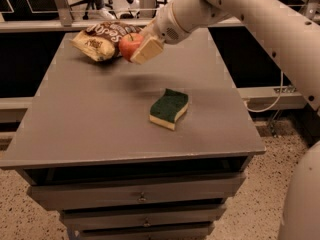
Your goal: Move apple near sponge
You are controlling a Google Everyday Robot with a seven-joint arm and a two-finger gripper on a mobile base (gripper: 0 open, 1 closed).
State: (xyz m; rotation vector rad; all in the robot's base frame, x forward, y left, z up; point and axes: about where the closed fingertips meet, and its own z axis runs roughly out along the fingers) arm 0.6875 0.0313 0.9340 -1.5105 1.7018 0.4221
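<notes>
Gripper (136, 48), aloft over table (100, 124), apparently pinches apple (127, 44), far finger hidden, apart from sponge (169, 108).

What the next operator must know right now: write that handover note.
The pincer is shut on the apple, holding it above the back left of the table, in front of a chip bag.
The sponge lies flat right of centre, apart from the apple.
Done: apple grasped and off the surface.
Left: carry it to the sponge, set it down beside it, release.
</notes>
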